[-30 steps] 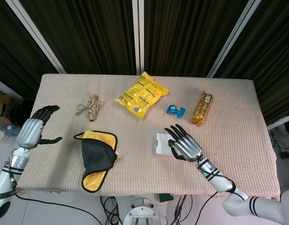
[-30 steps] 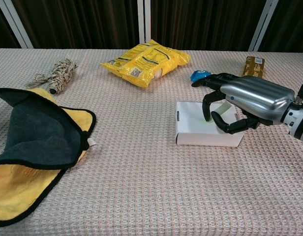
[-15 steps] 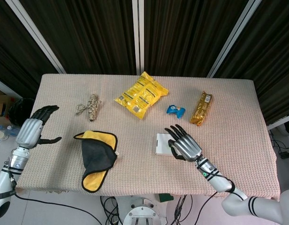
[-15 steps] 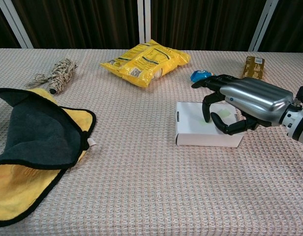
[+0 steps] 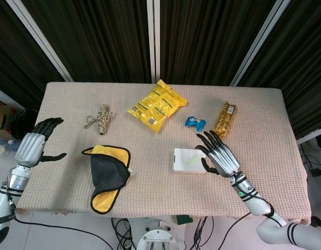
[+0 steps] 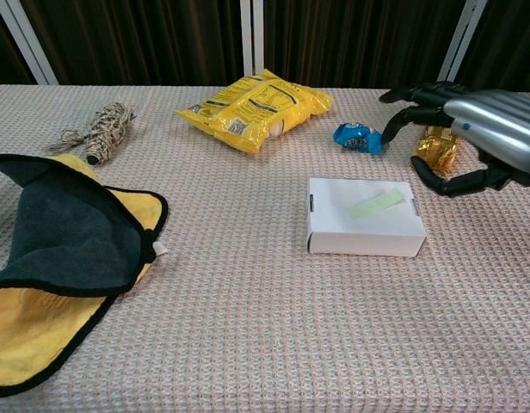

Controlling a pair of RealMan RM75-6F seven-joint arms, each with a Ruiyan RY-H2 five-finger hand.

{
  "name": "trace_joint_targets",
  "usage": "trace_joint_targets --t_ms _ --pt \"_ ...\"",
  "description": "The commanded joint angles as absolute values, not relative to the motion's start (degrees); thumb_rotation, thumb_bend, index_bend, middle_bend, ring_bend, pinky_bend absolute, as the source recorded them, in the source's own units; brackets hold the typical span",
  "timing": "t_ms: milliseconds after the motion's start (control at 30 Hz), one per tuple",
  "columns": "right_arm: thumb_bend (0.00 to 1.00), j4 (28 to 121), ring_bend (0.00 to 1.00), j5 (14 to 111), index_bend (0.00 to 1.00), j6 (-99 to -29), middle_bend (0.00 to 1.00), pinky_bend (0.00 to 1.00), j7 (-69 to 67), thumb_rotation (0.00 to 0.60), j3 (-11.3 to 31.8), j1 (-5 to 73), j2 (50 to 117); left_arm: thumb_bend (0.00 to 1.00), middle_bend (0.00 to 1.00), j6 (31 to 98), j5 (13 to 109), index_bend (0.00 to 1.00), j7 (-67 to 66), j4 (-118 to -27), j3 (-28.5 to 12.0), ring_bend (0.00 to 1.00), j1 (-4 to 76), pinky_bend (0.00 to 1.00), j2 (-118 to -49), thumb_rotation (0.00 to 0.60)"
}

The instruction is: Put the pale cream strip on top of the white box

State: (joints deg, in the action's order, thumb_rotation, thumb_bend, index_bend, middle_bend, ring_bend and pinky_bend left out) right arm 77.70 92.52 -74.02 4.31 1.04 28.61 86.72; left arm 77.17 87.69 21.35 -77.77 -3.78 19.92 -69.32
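The white box [image 6: 361, 231] [image 5: 185, 163] lies flat at the table's middle right. A pale cream strip [image 6: 376, 205] [image 5: 191, 160] rests slanted on the box's lid, with nothing touching it. My right hand [image 6: 470, 138] [image 5: 219, 154] hovers to the right of the box, raised above the table, its fingers spread and holding nothing. My left hand [image 5: 35, 144] stays at the table's far left edge, fingers apart and empty; the chest view does not show it.
A grey and yellow cloth [image 6: 54, 249] lies at the front left. A twine bundle [image 6: 100, 131], a yellow snack bag [image 6: 252, 107], a blue wrapped item [image 6: 358, 137] and a gold packet [image 5: 223, 119] sit along the back.
My right hand has lifted off the white box and drawn away to the right, leaving the pale cream strip lying on the lid. The left hand has barely shifted.
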Motion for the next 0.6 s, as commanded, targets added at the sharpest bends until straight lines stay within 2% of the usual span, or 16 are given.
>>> trace_joint_targets --t_ms 33,133,200,267,333,400,600 --pt "0.36 78.8 0.0 87.6 0.09 -76.3 0.0 0.0 6.1 0.447 2.0 24.3 81.6 0.0 0.12 79.5 88.2 0.13 16.0 -79.1 -2.7 0.09 17.9 0.14 -68.3 0.6" --pt "0.2 80.4 0.0 81.5 0.0 -76.8 0.0 0.0 8.3 0.416 2.8 20.8 77.1 0.0 0.12 82.1 87.8 0.13 8.0 -80.2 -1.2 0.09 14.9 0.13 -67.7 0.6" --pt "0.17 81.3 0.0 77.9 0.0 -77.0 0.0 0.0 8.9 0.379 3.1 18.5 74.7 0.0 0.12 82.7 86.4 0.13 3.3 -81.8 0.2 0.08 12.5 0.13 -66.9 0.589" --pt "0.15 81.8 0.0 75.9 0.0 -77.7 0.0 0.0 8.7 0.361 3.2 16.6 72.9 0.0 0.11 82.8 84.4 0.12 0.3 -83.8 1.3 0.06 10.2 0.12 -65.8 0.523" --pt "0.15 81.9 0.0 74.9 0.0 -78.0 0.0 0.0 8.2 0.352 3.1 15.3 72.0 0.0 0.1 83.2 83.1 0.11 -0.8 -85.1 2.0 0.04 8.6 0.11 -65.1 0.421" --pt "0.14 81.5 0.0 74.6 0.0 -78.3 0.0 0.0 7.8 0.351 2.9 14.3 71.4 0.0 0.1 84.5 82.4 0.1 -1.4 -85.9 2.4 0.04 6.8 0.11 -64.6 0.374" --pt "0.14 79.6 0.0 75.2 0.0 -78.5 0.0 0.0 7.3 0.347 2.6 12.9 71.8 0.0 0.1 89.8 83.5 0.1 -2.0 -83.1 1.8 0.03 3.7 0.11 -66.4 0.348"
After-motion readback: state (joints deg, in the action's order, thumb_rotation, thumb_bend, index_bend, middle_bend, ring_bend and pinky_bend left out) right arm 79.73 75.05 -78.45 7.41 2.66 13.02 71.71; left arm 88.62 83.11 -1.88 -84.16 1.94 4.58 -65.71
